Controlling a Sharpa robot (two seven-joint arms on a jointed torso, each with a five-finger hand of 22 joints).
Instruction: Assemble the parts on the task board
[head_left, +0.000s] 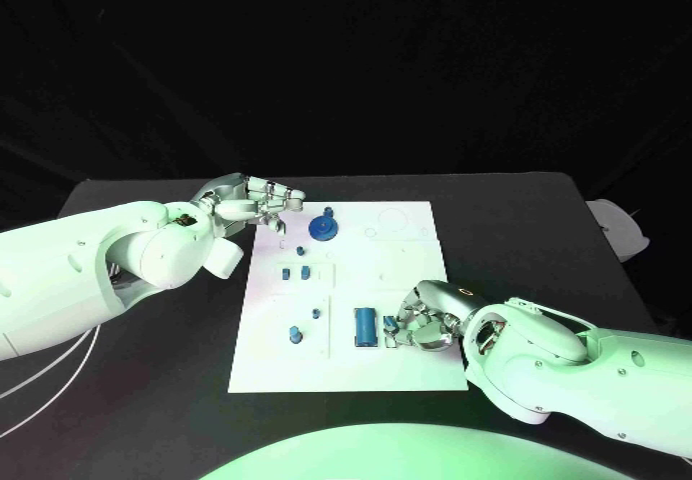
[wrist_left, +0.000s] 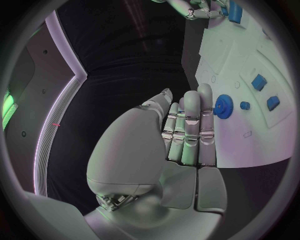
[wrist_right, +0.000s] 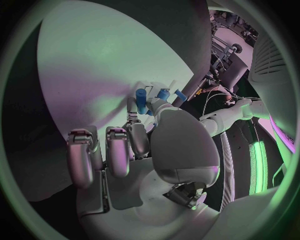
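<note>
while the right hand (head_left: 418, 322) is pinching a small part (head_left: 389, 325) beside the blue bar (head_left: 366, 326) low on the board (head_left: 404, 260), the left hand (head_left: 253, 200) is hovering unclenched near the gear (head_left: 325, 229). parts: likely light, rigid, slick plastic; grip by the sides.

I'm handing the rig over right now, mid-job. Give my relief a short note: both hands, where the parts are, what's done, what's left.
Left hand: empty, fingers straight, at the far left edge of the white task board.
Right hand: fingers on a small blue part at the board's near right, beside the blue rectangular block.
Blue gear stands at the far end; small blue pieces mid-board, more near left.
How much is assembled I cannot tell; placing the right hand's part remains.
</note>
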